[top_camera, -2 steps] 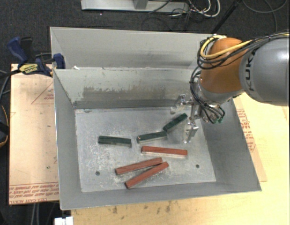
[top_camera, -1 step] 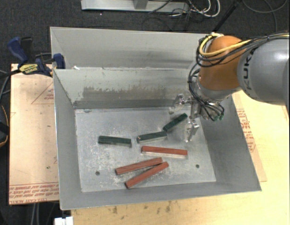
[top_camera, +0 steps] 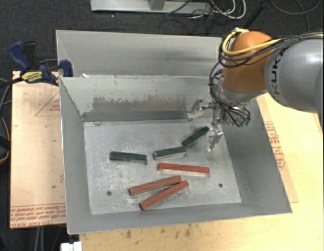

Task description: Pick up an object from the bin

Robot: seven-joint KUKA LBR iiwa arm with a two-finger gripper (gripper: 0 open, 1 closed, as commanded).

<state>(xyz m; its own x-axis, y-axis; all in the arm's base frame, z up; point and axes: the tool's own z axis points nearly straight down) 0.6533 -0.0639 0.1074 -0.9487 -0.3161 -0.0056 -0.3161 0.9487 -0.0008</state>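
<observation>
— Metal gripper (top_camera: 213, 138), whereabouts?
— Right of centre, low over the bin (top_camera: 73, 140) floor, just beside the upper end of a tilted dark green stick (top_camera: 195, 137).
— Apart, together, or clamped on it?
— Cannot tell.
— And farther out?
— Left and below, a second green stick (top_camera: 169, 152); farther left, a third green stick (top_camera: 127, 157); lower centre, three red-brown sticks (top_camera: 183, 168).

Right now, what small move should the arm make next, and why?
Probably a small shift toward the view's left, over the middle of the tilted green stick. The gripper hangs by that stick's right end, and I cannot tell whether it grips it. The red sticks lie farther off, toward the front.
</observation>
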